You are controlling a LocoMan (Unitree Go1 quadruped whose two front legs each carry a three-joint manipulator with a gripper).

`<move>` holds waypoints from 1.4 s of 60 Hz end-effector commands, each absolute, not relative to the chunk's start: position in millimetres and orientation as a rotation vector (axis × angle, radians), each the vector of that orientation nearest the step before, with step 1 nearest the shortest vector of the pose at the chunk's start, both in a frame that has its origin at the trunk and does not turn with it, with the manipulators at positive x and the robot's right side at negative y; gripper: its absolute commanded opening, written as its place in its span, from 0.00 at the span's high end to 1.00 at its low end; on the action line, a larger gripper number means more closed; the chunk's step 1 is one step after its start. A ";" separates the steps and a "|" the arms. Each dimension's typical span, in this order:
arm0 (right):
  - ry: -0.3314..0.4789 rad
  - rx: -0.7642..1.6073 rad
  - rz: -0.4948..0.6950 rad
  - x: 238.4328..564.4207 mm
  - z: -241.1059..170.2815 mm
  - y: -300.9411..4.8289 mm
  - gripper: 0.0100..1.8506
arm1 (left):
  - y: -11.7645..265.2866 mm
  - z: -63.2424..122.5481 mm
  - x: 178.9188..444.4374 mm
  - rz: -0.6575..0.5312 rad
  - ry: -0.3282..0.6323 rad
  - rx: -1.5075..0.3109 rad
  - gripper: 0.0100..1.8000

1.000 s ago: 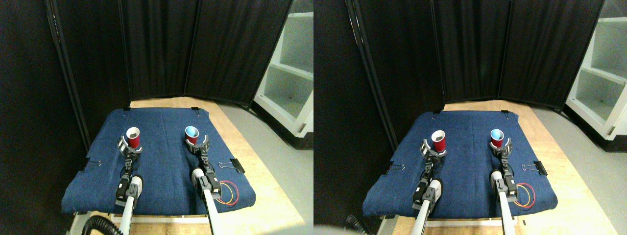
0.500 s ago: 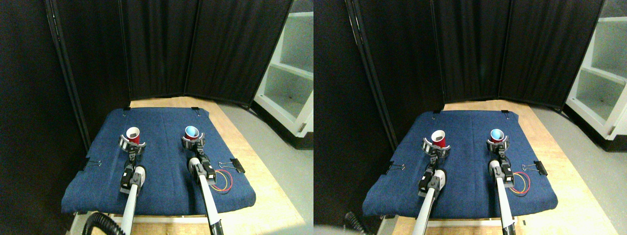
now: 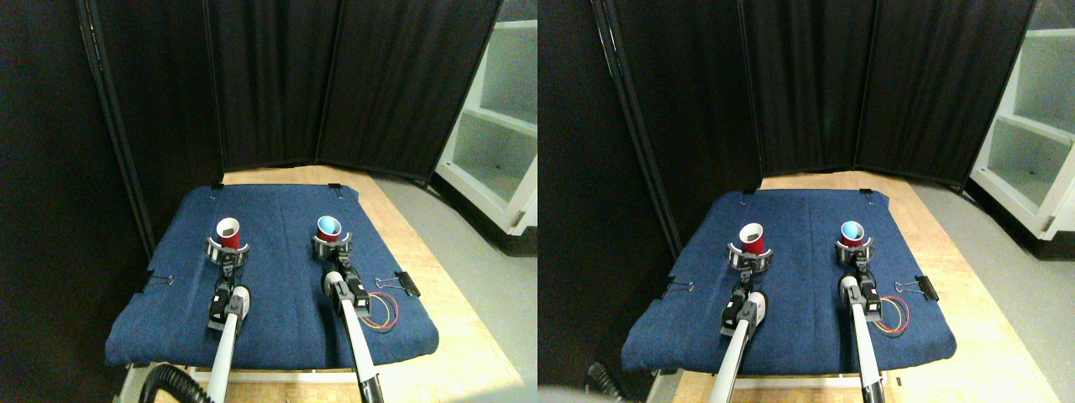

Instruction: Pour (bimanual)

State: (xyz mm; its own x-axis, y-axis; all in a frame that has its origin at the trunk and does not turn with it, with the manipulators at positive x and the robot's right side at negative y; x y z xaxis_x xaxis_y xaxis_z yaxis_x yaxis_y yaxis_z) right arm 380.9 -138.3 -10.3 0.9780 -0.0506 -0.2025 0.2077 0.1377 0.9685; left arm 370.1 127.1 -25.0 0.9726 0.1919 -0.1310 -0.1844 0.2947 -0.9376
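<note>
Both arms crept forward | left tool (image 3: 227,249) rings red cup (image 3: 228,232) | right tool (image 3: 329,243) rings blue-lined cup (image 3: 328,227)

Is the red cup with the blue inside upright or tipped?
Upright. The blue-lined cup stands on the blue cloth, its round mouth facing up, with the right hand around its lower part.

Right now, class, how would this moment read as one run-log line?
phase: grasping | left gripper: around white-lined cup | right gripper: around blue-lined cup | cups: upright, apart
</note>
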 end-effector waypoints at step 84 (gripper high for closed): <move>0.089 1.621 -0.256 399.8 -18.0 -148.8 0.45 | 135.8 -55.9 408.5 0.354 0.029 -1.341 0.34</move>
